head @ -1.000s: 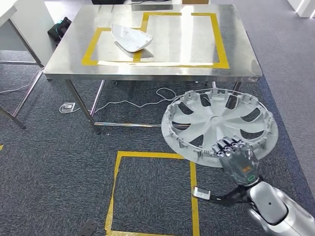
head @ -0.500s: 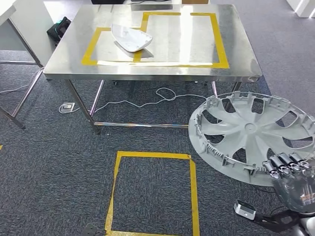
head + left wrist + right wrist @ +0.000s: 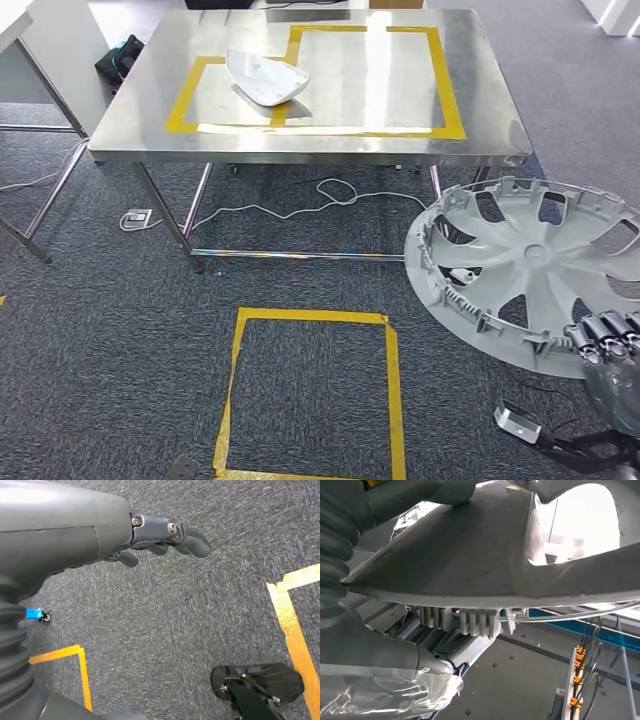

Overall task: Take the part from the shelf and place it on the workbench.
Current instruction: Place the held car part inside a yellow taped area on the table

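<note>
The right hand (image 3: 615, 365), partly cut off at the frame edge, is gripping the rim of the grey wheel cover (image 3: 528, 270) beside the workbench (image 3: 490, 135), while the left hand (image 3: 166, 535) is hanging empty, fingers loosely extended; no legible markings.

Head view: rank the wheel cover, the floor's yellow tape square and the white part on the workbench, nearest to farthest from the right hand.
1. Wheel cover: held by the right hand.
2. Yellow tape square: floor, to its left.
3. White part: far on the workbench.
</note>
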